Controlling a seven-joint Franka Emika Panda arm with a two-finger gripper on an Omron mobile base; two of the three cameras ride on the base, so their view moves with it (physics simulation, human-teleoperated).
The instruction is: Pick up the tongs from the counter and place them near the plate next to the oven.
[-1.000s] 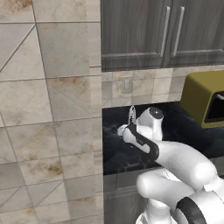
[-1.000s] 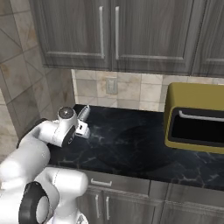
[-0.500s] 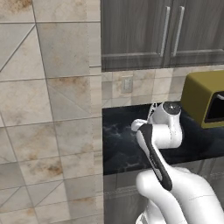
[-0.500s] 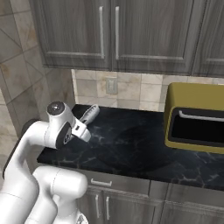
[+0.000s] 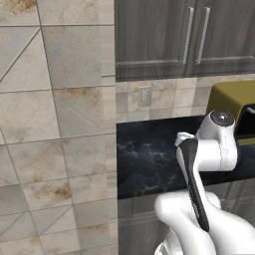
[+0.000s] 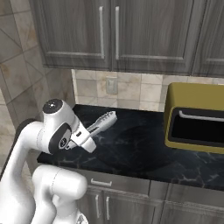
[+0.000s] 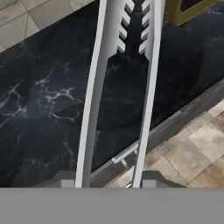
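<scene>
A white robot arm holds a pair of slim silvery tongs (image 6: pixel 101 123) in the air above a glossy black stone tabletop (image 6: pixel 144 148) veined with faint white. In the right base view, the gripper (image 6: pixel 85 136) sits at the end of the arm's rounded white wrist, at the left side of the tabletop, and the tongs stick out from it, angled up and to the right, clear of the stone.

In the hand view, the two long narrow arms of the tongs (image 7: pixel 120 83) run from the bottom to the top, close together and nearly parallel, with toothed tips at the top. Each small dark finger (image 7: pixel 66 180) presses against the outside of one arm, so the fingers are clenched on the tongs. Below the tongs lie the black tabletop (image 7: pixel 43 109), its front edge, and a tiled floor (image 7: pixel 192 148) beyond it.

An olive-yellow boxy appliance (image 6: pixel 194 117) with a dark front opening stands on the tabletop to the right, well apart from the tongs. Dark grey wall cabinets (image 6: pixel 118 33) with silver bar handles hang above, over a beige tiled backsplash with a wall socket (image 6: pixel 111 85). In the left base view, the arm's wrist (image 5: pixel 214 144) hangs over the tabletop (image 5: pixel 144 154), and a tall tiled wall (image 5: pixel 55 124) takes up the left half.
</scene>
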